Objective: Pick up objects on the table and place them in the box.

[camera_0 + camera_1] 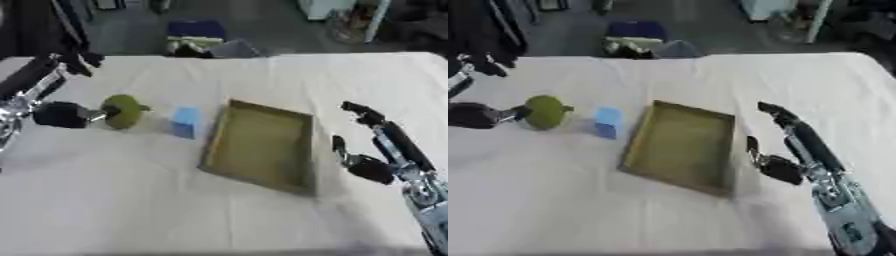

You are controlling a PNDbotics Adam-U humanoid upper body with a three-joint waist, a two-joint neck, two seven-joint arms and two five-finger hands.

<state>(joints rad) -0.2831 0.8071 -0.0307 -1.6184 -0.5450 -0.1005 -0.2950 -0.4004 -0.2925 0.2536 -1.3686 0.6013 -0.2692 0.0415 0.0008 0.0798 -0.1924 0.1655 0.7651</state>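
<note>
Cluttered floor beyond; cream-clothed desk [262, 220]. Left hand [66, 114] above round green fruit-like object [122, 111], finger closure impossible to tell. Small blue block [185, 121] beside shallow olive box [260, 145]. Right hand [376, 150] open, empty. Judged light, rigid; fruit's sides best.

A table [131, 200] covered in a pale cream cloth fills most of the view, its far edge meeting a dark floor beyond. Near the middle lies a shallow, open olive-green box [261, 145], rectangular and turned slightly askew, and just to its left, close to but apart from the box's wall, stands a small light blue block [185, 121]. Further left sits a rounded green object [122, 111], near the block but not touching it; whether it rests fully on the cloth cannot be told.
</note>
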